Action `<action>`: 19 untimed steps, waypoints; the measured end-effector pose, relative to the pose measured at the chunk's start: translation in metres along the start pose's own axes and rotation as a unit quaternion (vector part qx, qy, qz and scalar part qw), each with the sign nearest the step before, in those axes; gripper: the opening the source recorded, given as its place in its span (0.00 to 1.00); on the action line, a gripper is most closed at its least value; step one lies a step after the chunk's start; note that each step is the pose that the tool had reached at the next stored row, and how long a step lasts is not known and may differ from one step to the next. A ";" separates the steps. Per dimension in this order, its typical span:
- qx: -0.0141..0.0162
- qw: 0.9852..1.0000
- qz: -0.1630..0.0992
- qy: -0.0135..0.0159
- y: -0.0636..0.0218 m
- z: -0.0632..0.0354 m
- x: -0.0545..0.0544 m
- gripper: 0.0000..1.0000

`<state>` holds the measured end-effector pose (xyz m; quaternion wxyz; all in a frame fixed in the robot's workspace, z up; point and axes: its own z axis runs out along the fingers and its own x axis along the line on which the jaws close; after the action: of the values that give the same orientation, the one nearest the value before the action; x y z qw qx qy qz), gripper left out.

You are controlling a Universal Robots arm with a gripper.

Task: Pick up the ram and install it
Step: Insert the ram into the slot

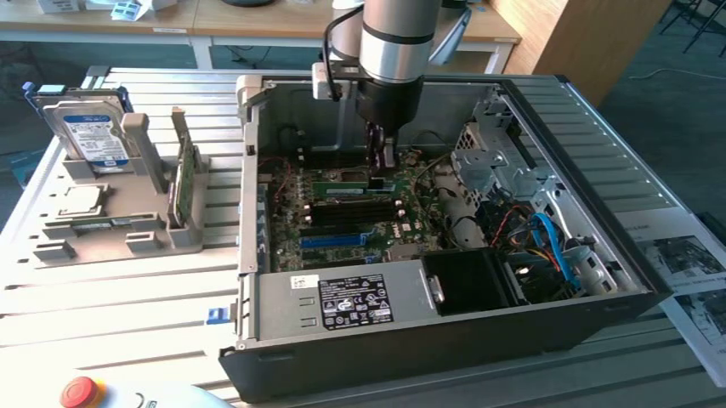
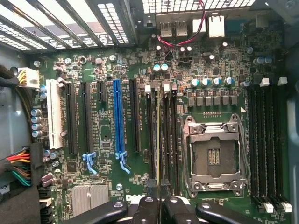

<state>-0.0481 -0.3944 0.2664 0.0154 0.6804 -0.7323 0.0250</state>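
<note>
The ram [image 2: 158,140] shows edge-on as a thin yellowish-green strip running away from my fingers. It stands upright over the dark memory slots [image 2: 170,135] just beside the open CPU socket [image 2: 213,156]. My gripper [image 2: 159,200] is shut on the ram's upper edge. I cannot tell whether the stick is seated in a slot or hovers just above it. In the exterior view my gripper [image 1: 383,161] reaches straight down into the open computer case [image 1: 255,289], low over the motherboard [image 1: 340,217].
A grey holder [image 1: 125,234] on the exterior view's left carries a second green stick [image 1: 182,183], a silver hard drive [image 1: 88,132] and a CPU [image 1: 80,200]. The case holds a grey power supply [image 1: 346,297], a drive cage [image 1: 488,161] and blue cables [image 1: 550,242]. A red stop button [image 1: 80,391] sits nearby.
</note>
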 end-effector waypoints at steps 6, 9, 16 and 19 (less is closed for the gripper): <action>0.001 1.000 -0.014 0.000 0.0000 0.0002 0.000 0.12; 0.001 1.000 -0.026 0.000 0.0000 0.0003 0.000 0.12; 0.002 0.999 -0.033 -0.001 0.0000 0.0012 0.000 0.12; 0.002 0.999 -0.033 0.000 0.0001 0.0037 0.000 0.12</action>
<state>-0.0481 -0.3944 0.2627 0.0148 0.7041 -0.7095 0.0253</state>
